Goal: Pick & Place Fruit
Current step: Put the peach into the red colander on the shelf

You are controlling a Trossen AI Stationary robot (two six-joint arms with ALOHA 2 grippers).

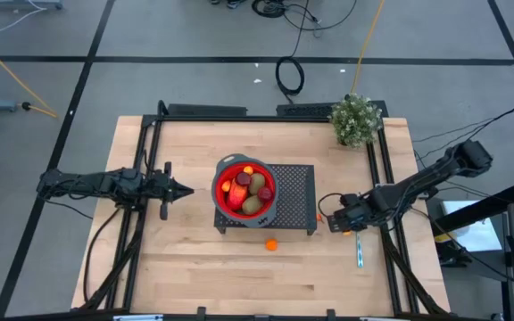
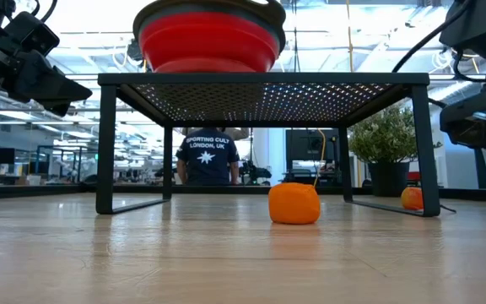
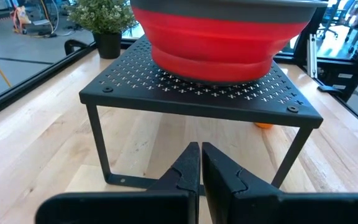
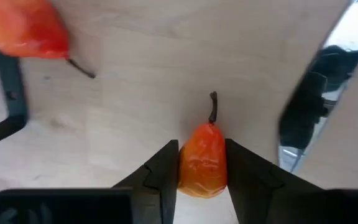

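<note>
A red bowl [image 1: 244, 189] holding several fruit pieces stands on a black perforated rack [image 1: 293, 183] at mid-table. An orange ball [image 1: 271, 242] lies on the wood in front of the rack. By the rack's near right leg, my right gripper [image 4: 202, 180] points steeply down and is shut on a small orange-red fruit [image 4: 202, 158] with a dark stem. Another red-orange piece [image 4: 27, 28] lies close by, next to the leg. My left gripper [image 3: 201, 171] is shut and empty, left of the rack, pointing at it. My right gripper pinches the orange-red fruit's two sides [image 4: 185, 163] between its two fingers, coming steeply from above. The stem [image 4: 214, 106] points away from the fingers. I cannot tell whether the fruit is clear of the table.
A shiny, thin utensil [image 1: 360, 250] lies on the table just to the right of my right gripper. A potted plant [image 1: 355, 119] stands at the far right corner. A person in a dark shirt [image 2: 207, 152] stands in the room beyond the table.
</note>
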